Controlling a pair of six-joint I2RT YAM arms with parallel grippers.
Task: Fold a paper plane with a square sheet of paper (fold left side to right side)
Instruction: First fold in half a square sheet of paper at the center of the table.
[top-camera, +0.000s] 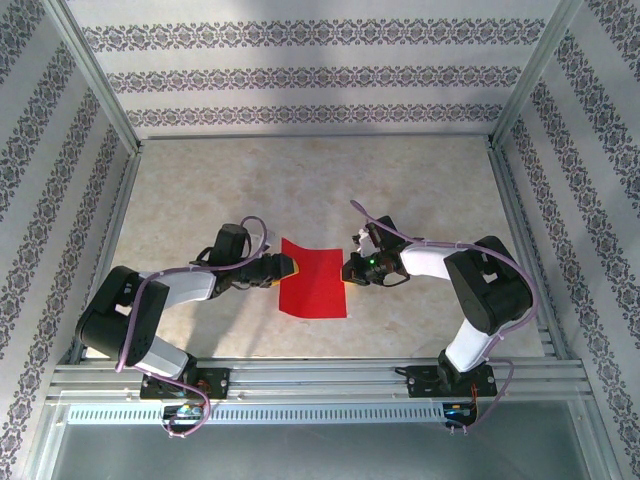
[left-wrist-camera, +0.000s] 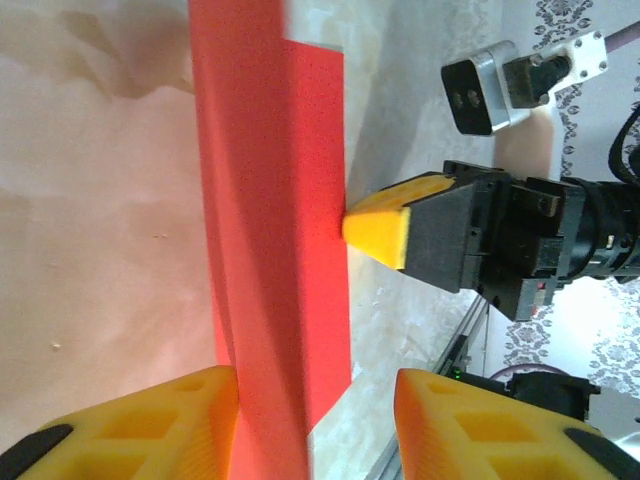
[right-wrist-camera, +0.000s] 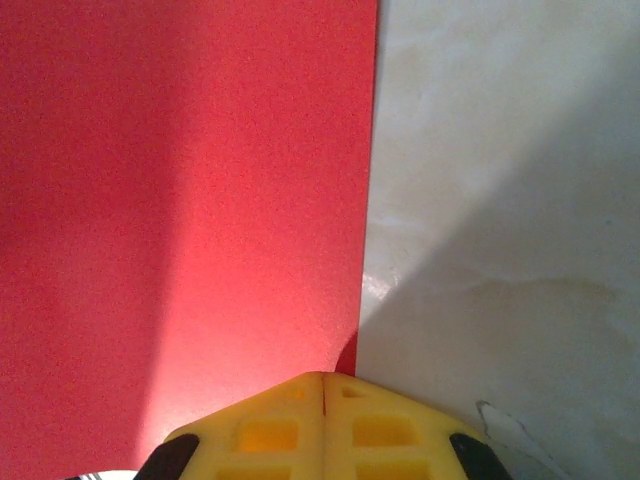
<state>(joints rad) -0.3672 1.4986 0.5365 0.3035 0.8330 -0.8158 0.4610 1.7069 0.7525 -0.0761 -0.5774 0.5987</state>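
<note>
Nearest, at the bottom of the left wrist view: the left gripper (left-wrist-camera: 315, 395), yellow jaws standing apart, clamped on nothing. Between those jaws, the thin bright red square sheet of paper (top-camera: 315, 285), its right part flat on the pale marbled table top (top-camera: 200, 190), its left side curved up off it, about midway between the two arms. From above, already narrower than a square. In the left wrist view, a raised darker strip along one long side; sharp crease or only a loose bend, impossible to tell.

Just beyond, at the opposite long edge: the right gripper (right-wrist-camera: 325, 400), yellow fingers pressed together with no gap, holding nothing, tip touching the paper's edge at the border of red and table. Pressing down on the sheet or only resting against it: not possible to say.

Further off, more of the table top, then the patterned walls (top-camera: 300, 80).

Possible trouble from here, as a judgement only:
- Springing back of the folded flap, with the left jaws apart and the fold not flattened.
- Dragging of the light sheet by one left finger on the way out, because of its closeness to the red strip.
- Sliding or turning of the sheet under the right tip, being pinned at one small spot, and so a crooked crease for all later folds.
</note>
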